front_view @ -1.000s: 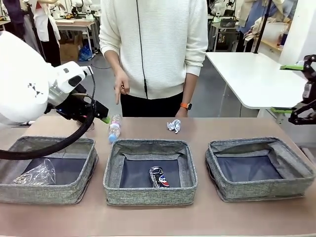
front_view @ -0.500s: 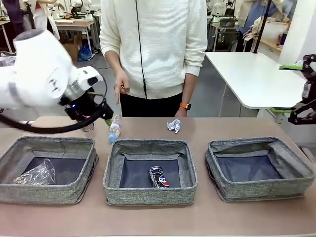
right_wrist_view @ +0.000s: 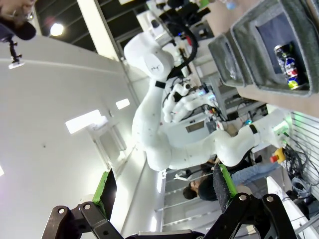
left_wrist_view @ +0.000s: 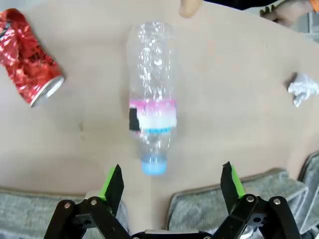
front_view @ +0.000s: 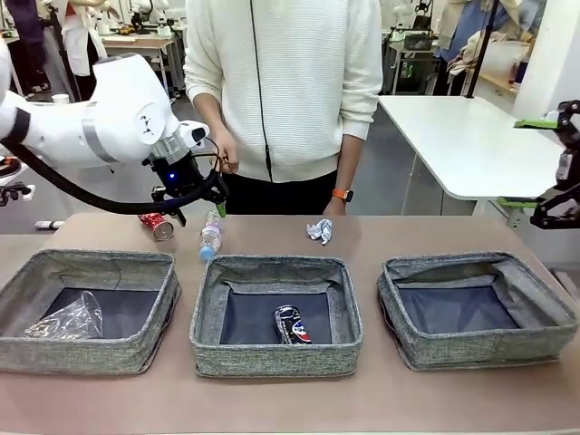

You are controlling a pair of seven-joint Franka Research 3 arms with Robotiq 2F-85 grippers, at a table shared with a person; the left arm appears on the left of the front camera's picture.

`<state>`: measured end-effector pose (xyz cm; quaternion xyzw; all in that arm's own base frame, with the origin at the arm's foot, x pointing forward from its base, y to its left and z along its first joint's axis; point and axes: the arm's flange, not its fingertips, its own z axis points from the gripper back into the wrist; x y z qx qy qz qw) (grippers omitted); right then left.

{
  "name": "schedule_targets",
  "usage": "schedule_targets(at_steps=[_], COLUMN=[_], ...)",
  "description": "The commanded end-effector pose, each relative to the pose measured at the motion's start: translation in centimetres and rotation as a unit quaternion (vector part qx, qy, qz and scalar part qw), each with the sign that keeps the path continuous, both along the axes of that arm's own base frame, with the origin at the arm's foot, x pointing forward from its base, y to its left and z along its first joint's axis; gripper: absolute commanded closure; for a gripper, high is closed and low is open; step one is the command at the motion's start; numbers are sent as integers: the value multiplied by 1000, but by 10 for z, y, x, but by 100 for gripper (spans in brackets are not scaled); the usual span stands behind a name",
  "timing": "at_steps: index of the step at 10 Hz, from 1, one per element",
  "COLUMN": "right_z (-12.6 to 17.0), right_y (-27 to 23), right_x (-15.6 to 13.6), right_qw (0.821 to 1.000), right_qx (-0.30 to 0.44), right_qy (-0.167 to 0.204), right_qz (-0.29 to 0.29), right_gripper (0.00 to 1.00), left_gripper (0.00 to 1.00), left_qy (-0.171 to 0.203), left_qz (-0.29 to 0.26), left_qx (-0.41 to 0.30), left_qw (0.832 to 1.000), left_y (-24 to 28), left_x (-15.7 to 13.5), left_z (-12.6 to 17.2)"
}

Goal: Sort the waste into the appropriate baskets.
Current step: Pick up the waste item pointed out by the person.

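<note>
A clear plastic bottle with a blue cap lies on the table behind the middle basket. My left gripper hovers open just above it. In the left wrist view the bottle lies lengthwise ahead of the open gripper, cap toward it. A crushed red can lies to its left and a crumpled paper wad to its right. A dark can lies in the middle basket, a clear plastic bag in the left basket. My right gripper hangs open at the far right, high off the table.
The right basket holds nothing. A person in a white sweater stands at the far edge, one hand close behind my left gripper, a fingertip just beyond the bottle. The right wrist view shows its open gripper and the middle basket far off.
My left arm has swung right and away from the camera, bringing its open gripper over the bottle and uncovering the red can. The right arm has not moved.
</note>
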<state>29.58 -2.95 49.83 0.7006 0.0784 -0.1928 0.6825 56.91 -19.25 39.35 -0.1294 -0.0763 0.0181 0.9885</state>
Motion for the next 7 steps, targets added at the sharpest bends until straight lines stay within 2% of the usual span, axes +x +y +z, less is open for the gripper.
schedule_targets(at_steps=[1,4,7], right_z=[1,1,1], right_y=[1,1,1], right_x=[-2,-2,-2], right_qw=[1000,1000,1000], right_qx=[9,9,9], right_qy=[-8,-8,-8], right_qz=[0,0,0], right_gripper=[0,0,0], left_gripper=[0,0,0], left_qy=[-11,-22,-22], left_qz=[28,83,84], left_qx=[2,28,54], left_qw=[1000,996,995], left_y=[-8,-13,-18], left_x=[18,36,37], left_z=[-17,-56,-73])
